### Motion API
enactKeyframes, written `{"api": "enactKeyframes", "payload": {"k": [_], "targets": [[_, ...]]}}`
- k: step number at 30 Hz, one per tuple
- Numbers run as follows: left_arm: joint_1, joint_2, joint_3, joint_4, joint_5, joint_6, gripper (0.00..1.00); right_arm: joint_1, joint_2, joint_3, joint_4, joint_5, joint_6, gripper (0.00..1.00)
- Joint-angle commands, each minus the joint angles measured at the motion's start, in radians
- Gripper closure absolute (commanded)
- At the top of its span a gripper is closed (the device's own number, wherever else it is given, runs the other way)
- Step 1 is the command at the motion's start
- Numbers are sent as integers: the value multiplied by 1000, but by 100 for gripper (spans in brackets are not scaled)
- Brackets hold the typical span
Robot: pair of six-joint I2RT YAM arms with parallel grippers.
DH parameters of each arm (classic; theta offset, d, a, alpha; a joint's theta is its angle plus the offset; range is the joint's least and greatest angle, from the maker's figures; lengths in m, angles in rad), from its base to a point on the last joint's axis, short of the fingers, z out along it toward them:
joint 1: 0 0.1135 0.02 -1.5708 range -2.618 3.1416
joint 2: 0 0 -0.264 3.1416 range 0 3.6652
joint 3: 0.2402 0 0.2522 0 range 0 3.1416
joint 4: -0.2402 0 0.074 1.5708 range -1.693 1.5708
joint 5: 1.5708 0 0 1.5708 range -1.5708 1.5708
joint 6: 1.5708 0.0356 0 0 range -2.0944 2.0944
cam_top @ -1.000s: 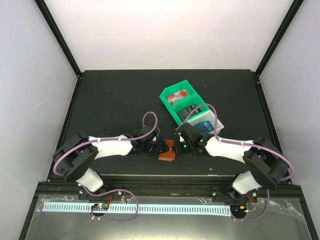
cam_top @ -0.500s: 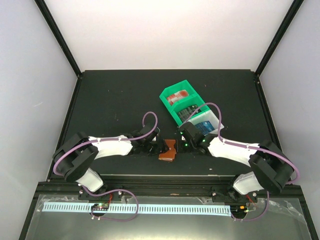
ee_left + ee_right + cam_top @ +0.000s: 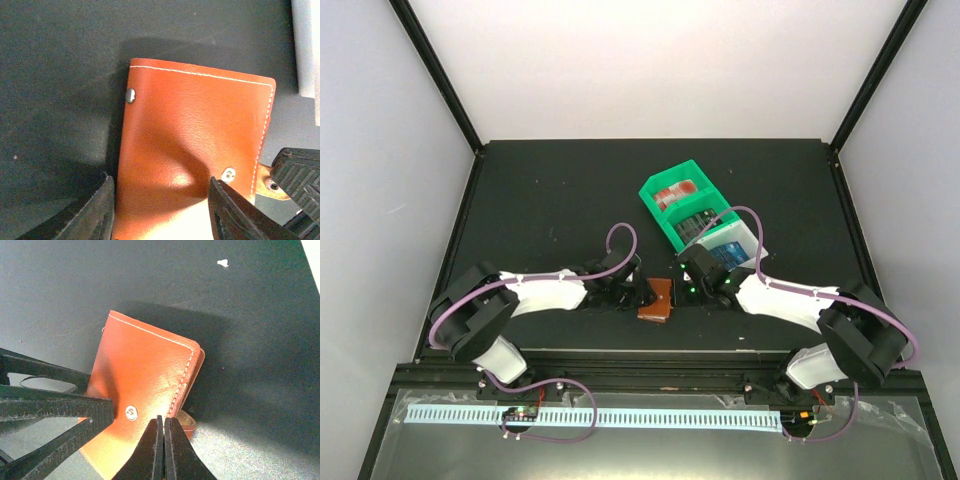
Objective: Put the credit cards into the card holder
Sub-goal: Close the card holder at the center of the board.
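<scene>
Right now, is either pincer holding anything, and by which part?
Left pincer straddles the near end of the card holder; a firm grip cannot be told. Right pincer is shut at its strap-side edge; whether it pinches leather cannot be told.

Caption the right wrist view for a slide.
Right gripper, shut, at the stitched edge of the brown card holder on the dark table.

We log the card holder (image 3: 658, 300) flat on the tabletop (image 3: 540, 210), lower centre of frame; the bin (image 3: 648, 193) sits upper right of it, credit cards (image 3: 678, 192) inside.
</scene>
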Motion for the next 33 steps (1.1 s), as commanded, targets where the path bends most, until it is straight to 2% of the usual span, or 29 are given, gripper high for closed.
{"api": "enactKeyframes", "payload": {"k": [1,7,13,22,28,33], "targets": [[-9,73,-15,-135,-86,32,49,5,-6,24,6,13,22,99],[-20,100,-4,-157,-113,39,58,8,19,57,-31,47,41,99],[-35,130,13,-177,-137,44,59,16,44,95,-55,97,70,99],[-37,132,-14,-102,-92,23,60,25,154,127,15,64,49,99],[-37,119,-51,-23,-39,-3,61,25,167,77,151,21,60,99],[-36,127,-59,-3,-33,-7,63,25,159,42,197,21,82,99]]}}
